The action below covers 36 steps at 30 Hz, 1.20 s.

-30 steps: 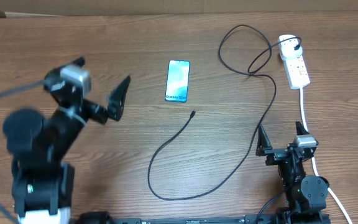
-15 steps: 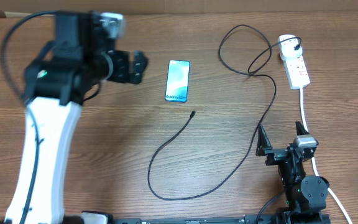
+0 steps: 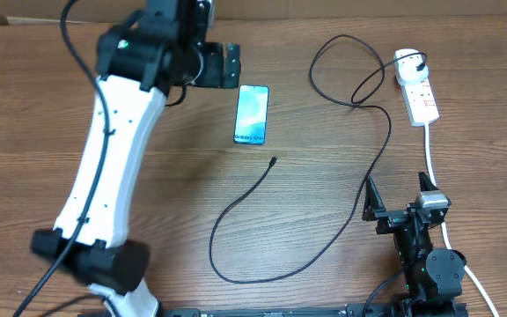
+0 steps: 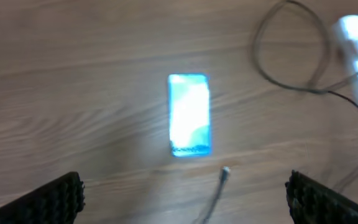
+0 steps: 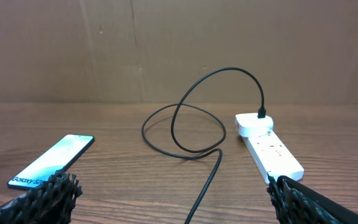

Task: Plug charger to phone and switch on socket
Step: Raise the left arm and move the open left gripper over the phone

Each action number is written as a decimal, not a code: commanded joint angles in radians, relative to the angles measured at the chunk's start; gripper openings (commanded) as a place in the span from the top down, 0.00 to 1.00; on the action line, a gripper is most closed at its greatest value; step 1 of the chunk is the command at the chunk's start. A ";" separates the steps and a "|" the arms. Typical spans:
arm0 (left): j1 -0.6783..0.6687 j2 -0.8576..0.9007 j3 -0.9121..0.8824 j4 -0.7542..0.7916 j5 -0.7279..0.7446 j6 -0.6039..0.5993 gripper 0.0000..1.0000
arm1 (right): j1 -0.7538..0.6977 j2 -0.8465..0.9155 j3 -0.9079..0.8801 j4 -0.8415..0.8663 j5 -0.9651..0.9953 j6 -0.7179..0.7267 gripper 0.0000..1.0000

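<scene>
We see a wood-grain table (image 3: 465,150). The slim glowing phone (image 3: 252,114) lies flat mid-table; the thin black charger (image 3: 388,132) has its plug tip (image 3: 273,161) near it, apart. The white oblong socket (image 3: 422,97) sits far right. The left gripper (image 3: 229,66) and right gripper (image 3: 397,195) gape, empty.

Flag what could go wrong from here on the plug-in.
1. The phone lies loose and flat on the table; pushing the plug in may just slide it.
2. The charger tip lies flat, apart from the phone. It is a thin target, likely easy to mispinch for the open left gripper.
3. Its cable runs close by the open right gripper and loops near the socket; dragging it could snag or tug the strip.
</scene>
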<state>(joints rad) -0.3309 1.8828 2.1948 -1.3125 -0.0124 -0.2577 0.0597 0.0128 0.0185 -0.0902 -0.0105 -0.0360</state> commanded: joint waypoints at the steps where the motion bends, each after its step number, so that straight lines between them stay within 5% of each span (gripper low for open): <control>1: -0.051 0.117 0.132 -0.065 -0.208 -0.087 0.00 | 0.003 -0.010 -0.010 0.006 0.010 0.006 0.00; 16: -0.114 0.404 0.151 0.000 -0.050 -0.088 0.00 | 0.003 -0.010 -0.010 0.006 0.010 0.006 0.00; 36: -0.114 0.468 0.140 0.072 -0.051 -0.212 0.00 | 0.003 -0.010 -0.010 0.005 0.010 0.006 0.00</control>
<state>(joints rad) -0.4438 2.3291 2.3295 -1.2472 -0.0639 -0.3962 0.0597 0.0128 0.0185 -0.0902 -0.0105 -0.0360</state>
